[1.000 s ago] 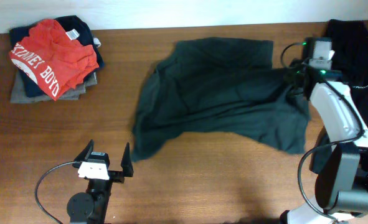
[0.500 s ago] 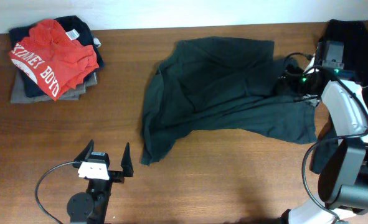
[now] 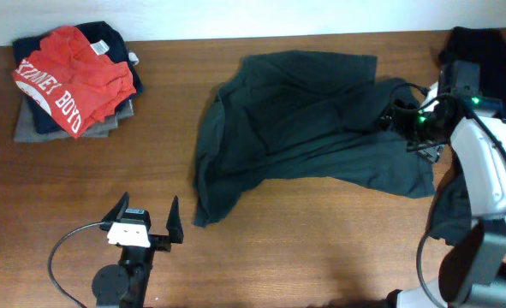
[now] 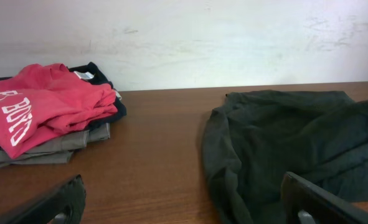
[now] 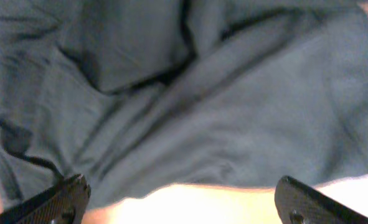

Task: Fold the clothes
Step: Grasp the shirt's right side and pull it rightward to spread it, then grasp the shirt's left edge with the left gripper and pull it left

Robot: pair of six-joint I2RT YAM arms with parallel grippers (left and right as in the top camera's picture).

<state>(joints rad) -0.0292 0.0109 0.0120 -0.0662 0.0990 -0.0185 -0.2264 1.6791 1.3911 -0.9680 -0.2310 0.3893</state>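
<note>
1. Table (image 3: 321, 248) from overhead: a dark green shirt (image 3: 304, 128) lies crumpled and spread across the centre-right. A pile (image 3: 38, 120) of folded clothes sits at the far left corner with a red shirt (image 3: 73, 73) on top. Black cloth (image 3: 484, 51) lies at the far right edge. The left gripper (image 3: 145, 208) stands at the near edge, its fingers wide apart and holding nothing, well apart from the shirt. The right gripper (image 3: 402, 120) hovers over the shirt's right side.
2. Left wrist: the fingers (image 4: 59, 202) sit spread at both lower corners, with bare wood between them. The shirt (image 4: 296, 137) lies ahead to the right, the pile (image 4: 78, 140) ahead to the left.
3. Right wrist: the picture is blurred. Wrinkled shirt (image 5: 202, 93) fills most of the frame. The fingers (image 5: 308, 199) stand wide apart, with no cloth pinched between them.
</note>
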